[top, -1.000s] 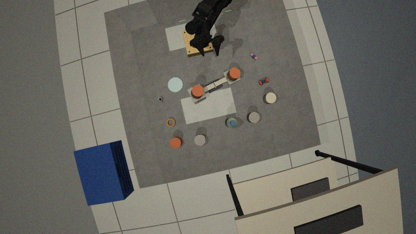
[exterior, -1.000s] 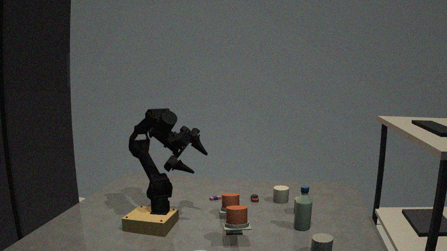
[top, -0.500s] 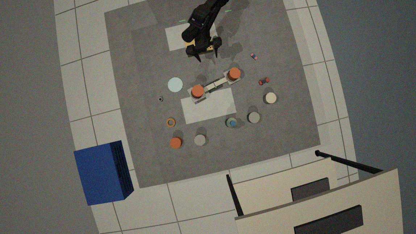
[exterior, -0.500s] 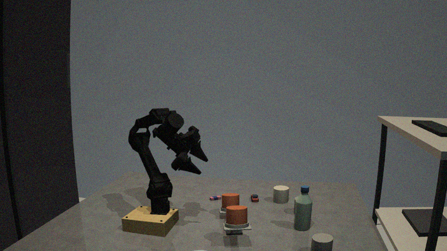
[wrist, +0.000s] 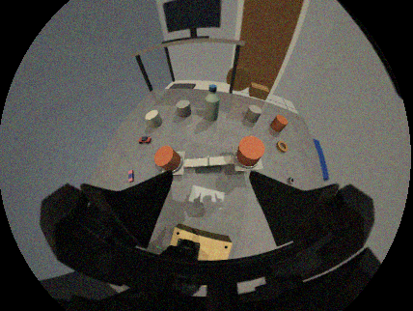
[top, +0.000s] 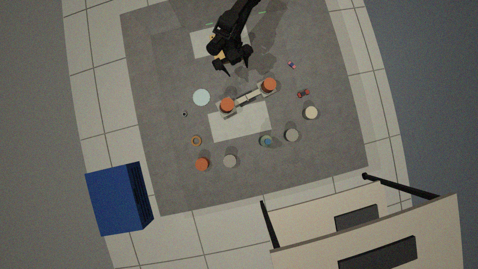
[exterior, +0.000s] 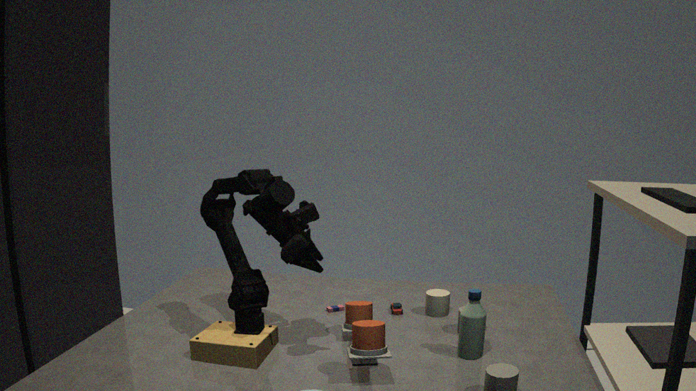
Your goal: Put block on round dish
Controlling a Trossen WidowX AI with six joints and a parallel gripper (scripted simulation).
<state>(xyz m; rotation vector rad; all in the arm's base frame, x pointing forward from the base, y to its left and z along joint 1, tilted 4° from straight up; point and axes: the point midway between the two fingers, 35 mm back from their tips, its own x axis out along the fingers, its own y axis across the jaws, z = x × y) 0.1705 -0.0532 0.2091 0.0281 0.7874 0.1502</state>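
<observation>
Two orange cups sit on the pads of the small balance near the middle of the top view: one cup at its lower-left end, the other cup at its upper-right end. They look alike, squat cylinders with flat tops. In the exterior view the lower-left pad seems to sit higher, so I judge the block is likelier under the other cup, but I cannot see the block itself.

My jaws are spread wide with nothing between them, hanging in the air above the surface, just above the balance in the top frame and apart from both cups. The round dish, pale blue and flat, lies just left of the lower-left cup.

What worries me from here: the beam is short, so as I come down on one cup a wide finger could brush the beam or rock it, and any shift of the other cup ends the attempt. Picking the wrong cup does the same. The dish sits so near the lower-left cup that a lifted cup could easily drift over it, which is forbidden. The small block, once bared, could also be knocked off its pad by a careless descent.
</observation>
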